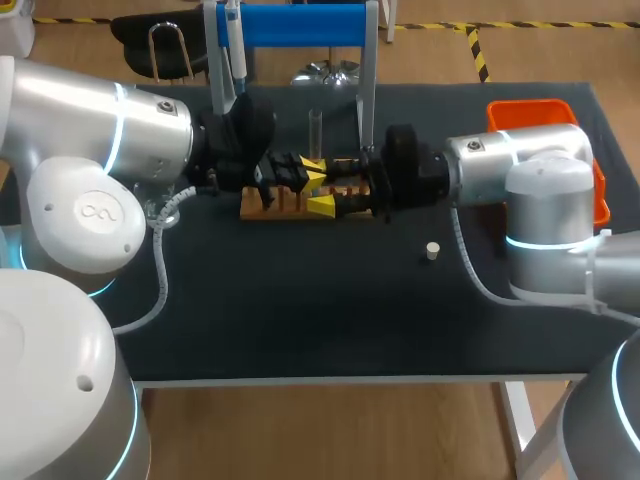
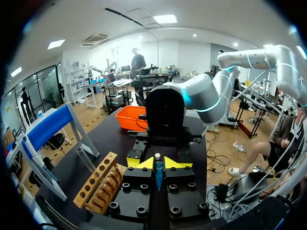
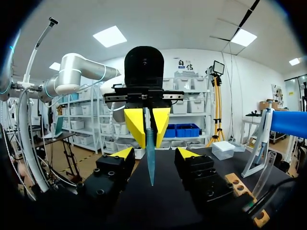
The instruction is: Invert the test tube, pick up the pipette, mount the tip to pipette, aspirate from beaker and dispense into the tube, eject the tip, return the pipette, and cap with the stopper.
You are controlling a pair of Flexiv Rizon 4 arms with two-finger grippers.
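So far little of the task looks done: the test tube [image 1: 315,128] stands upright at the wooden rack [image 1: 256,208] mid-surface, the pipette [image 1: 232,45] hangs on its stand [image 1: 300,22] at the far edge, and the stopper [image 1: 432,251] lies loose toward the right edge. Our left hand [image 2: 158,164] pinches the teal tip [image 2: 158,179], and our right hand [image 3: 154,153] is spread around it. Mounting, aspirating, dispensing, ejecting and capping all remain, we judge.

Your head camera looks down on the counter [image 1: 300,320] from above; your wrist cameras face each other close over the wooden rack [image 1: 290,208], shared by all three.
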